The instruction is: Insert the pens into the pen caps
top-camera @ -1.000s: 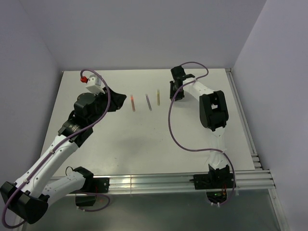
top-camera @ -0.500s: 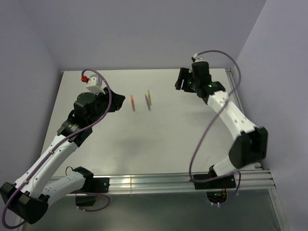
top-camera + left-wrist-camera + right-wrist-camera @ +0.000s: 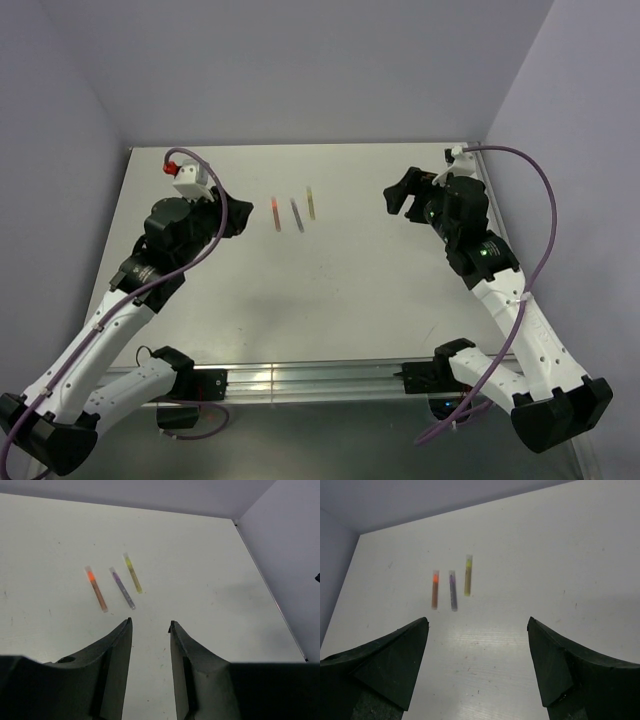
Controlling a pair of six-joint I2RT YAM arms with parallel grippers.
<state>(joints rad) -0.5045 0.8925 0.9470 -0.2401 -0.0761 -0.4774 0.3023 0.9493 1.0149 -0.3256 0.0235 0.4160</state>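
Observation:
Three pens lie side by side on the white table: orange-red (image 3: pixel 274 213), purple (image 3: pixel 296 214), yellow-green (image 3: pixel 311 203). The left wrist view shows them as orange-red (image 3: pixel 97 591), purple (image 3: pixel 124 591) and yellow-green (image 3: pixel 134 576). The far end of each sits in a short pale pen cap (image 3: pixel 89 573). My left gripper (image 3: pixel 242 216) hovers just left of them; its jaws (image 3: pixel 150 624) are apart with nothing between. My right gripper (image 3: pixel 398 196) hangs well right of the pens, wide open (image 3: pixel 477 622) and empty.
Lilac walls close the table (image 3: pixel 330 280) at the back and both sides. A metal rail (image 3: pixel 320 378) with the arm bases runs along the near edge. Cables loop off both arms.
The right arm has swung back from the pens to the right and its jaws have opened wide. The purple and yellow-green pens now lie slightly further left. The left arm has barely shifted.

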